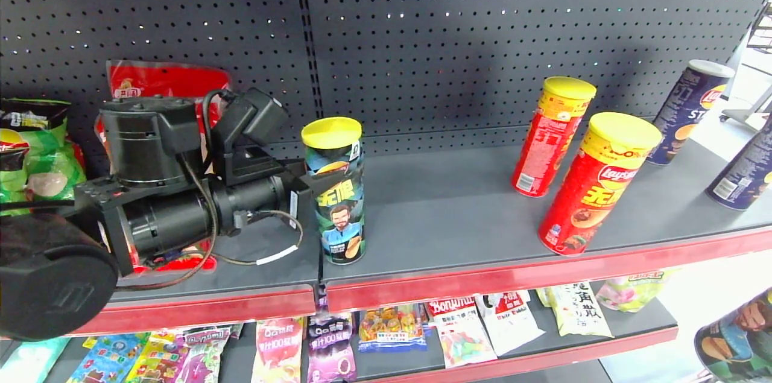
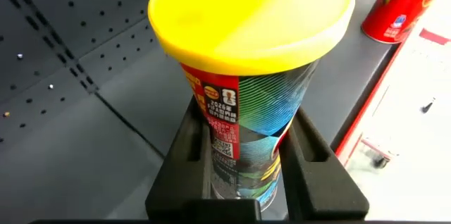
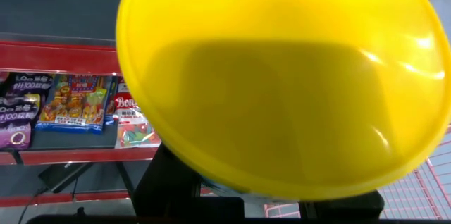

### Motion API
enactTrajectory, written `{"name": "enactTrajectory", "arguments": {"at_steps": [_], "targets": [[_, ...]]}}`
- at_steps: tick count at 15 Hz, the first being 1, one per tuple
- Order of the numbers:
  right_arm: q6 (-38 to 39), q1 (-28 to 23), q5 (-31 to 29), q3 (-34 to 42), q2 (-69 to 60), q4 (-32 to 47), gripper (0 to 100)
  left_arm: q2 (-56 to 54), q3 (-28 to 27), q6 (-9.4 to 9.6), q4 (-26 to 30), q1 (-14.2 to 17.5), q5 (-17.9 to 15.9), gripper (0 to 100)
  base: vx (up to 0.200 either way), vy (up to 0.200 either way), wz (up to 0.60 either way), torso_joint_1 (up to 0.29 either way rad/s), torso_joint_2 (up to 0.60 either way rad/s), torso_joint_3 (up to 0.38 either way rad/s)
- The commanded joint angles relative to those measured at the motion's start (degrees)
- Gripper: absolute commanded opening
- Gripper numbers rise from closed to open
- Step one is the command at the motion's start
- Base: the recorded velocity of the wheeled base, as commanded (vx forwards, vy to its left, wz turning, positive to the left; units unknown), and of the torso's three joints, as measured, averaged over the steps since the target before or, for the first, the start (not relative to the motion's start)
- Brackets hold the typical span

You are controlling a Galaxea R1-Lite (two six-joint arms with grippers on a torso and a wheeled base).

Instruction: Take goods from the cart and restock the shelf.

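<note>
A teal chip can with a yellow lid (image 1: 339, 190) stands upright on the grey shelf (image 1: 446, 208), close to its red front edge. My left gripper (image 1: 319, 184) comes in from the left and is shut on this can's upper half. In the left wrist view the can (image 2: 246, 62) sits between both black fingers (image 2: 189, 155), which press its sides. A second can of the same kind (image 1: 737, 338) is at the lower right, below shelf level. Its yellow lid (image 3: 282, 76) covers my right gripper (image 3: 261, 206), which is shut on it.
Two red chip cans (image 1: 597, 181) (image 1: 553, 136) and two dark blue ones (image 1: 690, 111) (image 1: 745, 172) stand on the right of the shelf. Snack bags (image 1: 36, 154) lie at the far left. The lower shelf (image 1: 392, 335) holds candy packets. A pegboard wall (image 1: 452, 39) backs the shelf.
</note>
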Motion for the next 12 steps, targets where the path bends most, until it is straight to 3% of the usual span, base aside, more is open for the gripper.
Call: {"name": "enactTrajectory", "arguments": {"at_steps": [1, 12], "targets": [[-0.03, 0.03, -0.02, -0.06, 0.15, -0.02, 0, -1.31, 0.75, -0.14, -0.01, -0.73, 0.25, 0, 0.0, 0.0, 0.0, 0.0, 0.0, 0.0], [-0.03, 0.03, -0.02, -0.15, 0.59, -0.1, 0, -2.28, 3.12, -0.32, -0.09, -1.79, 1.48, 0, 0.0, 0.0, 0.0, 0.0, 0.0, 0.0]]}}
